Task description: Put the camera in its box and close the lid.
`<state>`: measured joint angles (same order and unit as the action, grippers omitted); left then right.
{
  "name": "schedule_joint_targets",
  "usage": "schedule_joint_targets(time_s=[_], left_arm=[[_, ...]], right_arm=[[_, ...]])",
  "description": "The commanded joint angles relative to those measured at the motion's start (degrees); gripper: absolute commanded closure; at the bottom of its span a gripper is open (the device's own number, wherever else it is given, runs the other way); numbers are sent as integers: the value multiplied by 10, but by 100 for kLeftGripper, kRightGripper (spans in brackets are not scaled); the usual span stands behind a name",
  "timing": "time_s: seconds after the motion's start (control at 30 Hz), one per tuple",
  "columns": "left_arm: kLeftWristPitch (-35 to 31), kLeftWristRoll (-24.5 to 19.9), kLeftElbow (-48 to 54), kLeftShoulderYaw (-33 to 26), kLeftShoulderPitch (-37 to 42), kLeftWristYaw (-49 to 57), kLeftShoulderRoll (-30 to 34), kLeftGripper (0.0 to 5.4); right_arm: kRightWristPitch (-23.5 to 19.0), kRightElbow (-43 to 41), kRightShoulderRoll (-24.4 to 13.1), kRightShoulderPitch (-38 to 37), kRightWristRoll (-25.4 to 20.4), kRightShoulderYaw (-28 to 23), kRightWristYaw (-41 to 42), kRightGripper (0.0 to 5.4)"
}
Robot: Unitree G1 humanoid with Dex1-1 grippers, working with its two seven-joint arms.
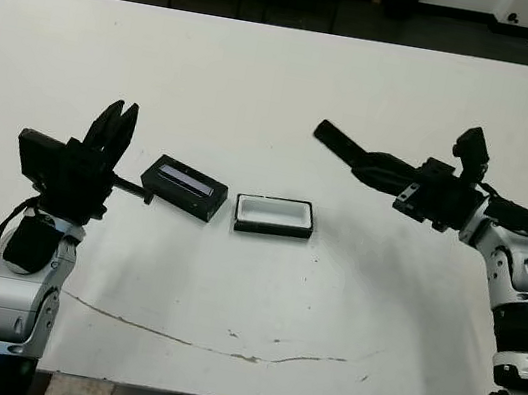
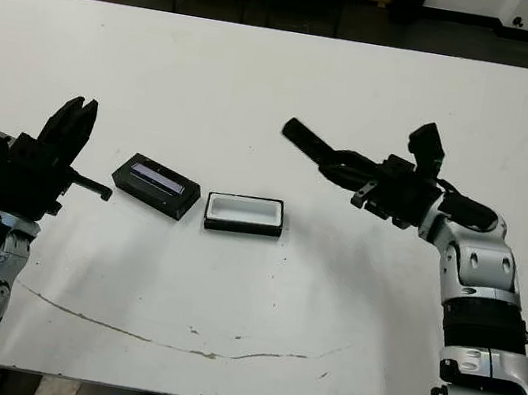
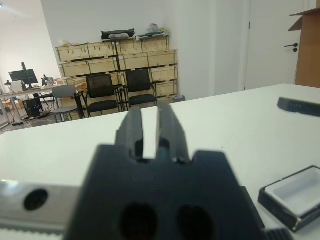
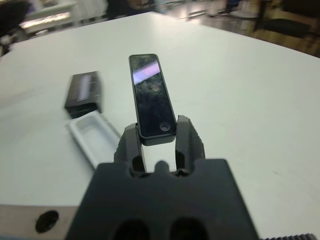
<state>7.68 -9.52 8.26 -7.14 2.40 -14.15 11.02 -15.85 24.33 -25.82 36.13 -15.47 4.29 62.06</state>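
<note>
the camera is off the table, pinched at one end between the two fingers of the right end effector. it sticks straight out past the fingertips, its glossy face turned up toward the wrist view, with a pale bluish reflection near the far end and a small round button near the held end. in the head views the camera hangs in the air above the table, right of and beyond the box, pointing toward the robot's left.

the box sits open on the table near the middle, white lining showing and nothing inside. just to its left, close to the box but not touching it, lies the lid, flat on the table with its pale strip facing up and set at a slight angle to the box.

the left end effector is held up above the table to the left of the lid, well apart from the box, its fingers pointing away from the robot. in the left wrist view its two fingers stand close together with only a narrow slot between them, and they hold nothing.

a thin dark wavy mark runs across the table's near part. beyond the table, the left wrist view shows chairs and shelves of boxes against a wall.
</note>
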Motion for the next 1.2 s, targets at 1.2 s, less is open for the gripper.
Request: schedule_joint_targets(time_s=[1.2], left_arm=[[-3,11,4,4,-17,16,-3,540]], right_arm=[[36,17,-8,93,164,166,116,539]])
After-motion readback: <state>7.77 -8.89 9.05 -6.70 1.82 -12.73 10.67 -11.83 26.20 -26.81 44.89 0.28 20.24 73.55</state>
